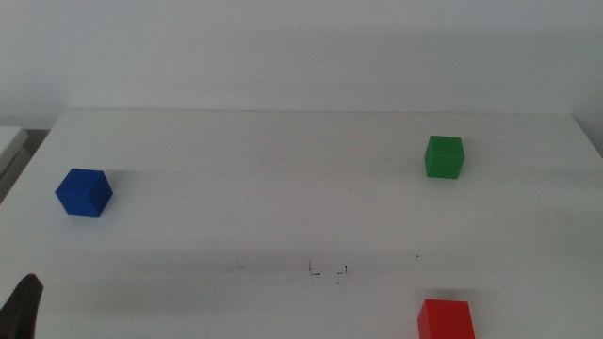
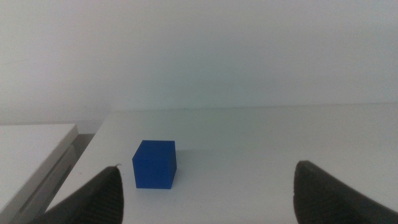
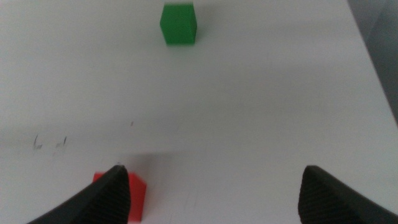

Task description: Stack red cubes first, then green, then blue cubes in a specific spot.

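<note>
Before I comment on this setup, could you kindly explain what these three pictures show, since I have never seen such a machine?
This is a robot with two arms at a white table. Each arm ends in a gripper with two dark jaws.

The middle view looks down over the table. The other two come from cameras on the wrists, so each shows its own jaws rising from the bottom edge.

On the table lie three small cubes, well apart: a blue cube on the left, a green cube far right, and a red cube near right. Small black pen marks show the stacking spot, with nothing on it yet.

The left gripper faces the blue cube; the right gripper is near the red one. Both are open and hold nothing.
</note>
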`<action>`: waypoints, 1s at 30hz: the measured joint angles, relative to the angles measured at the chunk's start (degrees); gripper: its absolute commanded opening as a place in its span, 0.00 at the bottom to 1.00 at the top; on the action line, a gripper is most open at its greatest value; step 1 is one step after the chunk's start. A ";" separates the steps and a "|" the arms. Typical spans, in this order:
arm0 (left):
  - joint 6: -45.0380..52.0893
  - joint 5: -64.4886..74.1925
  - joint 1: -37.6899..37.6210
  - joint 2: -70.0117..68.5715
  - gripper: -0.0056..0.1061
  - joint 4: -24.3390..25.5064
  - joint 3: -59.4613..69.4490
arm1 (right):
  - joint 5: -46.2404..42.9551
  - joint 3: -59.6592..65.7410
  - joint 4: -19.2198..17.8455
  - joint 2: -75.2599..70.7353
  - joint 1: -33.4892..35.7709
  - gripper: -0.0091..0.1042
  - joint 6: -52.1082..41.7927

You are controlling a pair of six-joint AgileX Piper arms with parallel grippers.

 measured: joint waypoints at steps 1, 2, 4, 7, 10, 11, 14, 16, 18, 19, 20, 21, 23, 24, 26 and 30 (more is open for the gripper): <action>0.00 0.00 0.00 0.00 0.89 0.00 0.00 | 2.11 -1.25 0.36 0.55 0.00 0.90 0.00; 0.00 0.00 0.00 0.00 0.89 0.00 0.00 | 3.36 -2.15 0.64 1.09 0.00 0.90 0.00; 0.00 0.00 0.00 0.00 0.89 0.00 0.00 | 5.19 -4.21 1.19 2.75 0.00 0.90 0.14; 0.00 0.00 0.00 0.00 0.89 0.00 0.00 | 9.07 -8.17 2.12 6.56 0.00 0.90 1.46; 0.00 0.00 0.00 0.00 0.89 0.00 0.00 | 13.77 -13.75 2.06 11.35 0.00 0.90 2.44; 0.00 0.00 0.00 0.00 0.89 0.00 0.00 | 14.17 -15.22 1.86 13.07 0.11 0.90 2.73; 0.00 0.00 0.00 0.00 0.89 0.00 0.00 | 14.48 -19.09 0.48 17.26 2.04 0.90 4.96; 0.00 0.00 0.00 0.00 0.89 0.00 0.00 | 14.48 -20.28 -0.79 19.73 5.96 0.90 7.92; 0.00 0.00 0.00 0.00 0.89 0.00 0.00 | 14.65 -20.77 -2.56 21.89 11.70 0.90 11.41; 0.00 0.00 0.00 0.00 0.89 0.00 0.00 | 14.77 -20.77 -3.63 23.13 14.91 0.90 13.44; 0.00 0.00 0.00 0.00 0.89 0.00 0.00 | 14.77 -20.81 -4.52 24.45 17.42 0.90 14.87; 0.00 0.00 0.00 0.00 0.89 0.00 0.00 | 14.88 -20.81 -5.42 25.85 20.40 0.90 16.18; 0.00 0.00 0.00 0.00 0.89 0.00 0.00 | 14.88 -20.91 -6.76 28.88 25.67 0.90 18.00; 0.00 0.00 0.00 0.00 0.89 0.00 0.00 | 14.88 -20.91 -6.98 30.17 27.52 0.90 19.21; 0.00 0.00 0.00 0.00 0.89 0.00 0.00 | 14.78 -20.91 -7.44 33.58 31.66 0.90 22.47; 0.00 0.00 0.00 0.00 0.89 0.00 0.00 | 14.68 -20.91 -9.39 39.65 37.85 0.90 30.69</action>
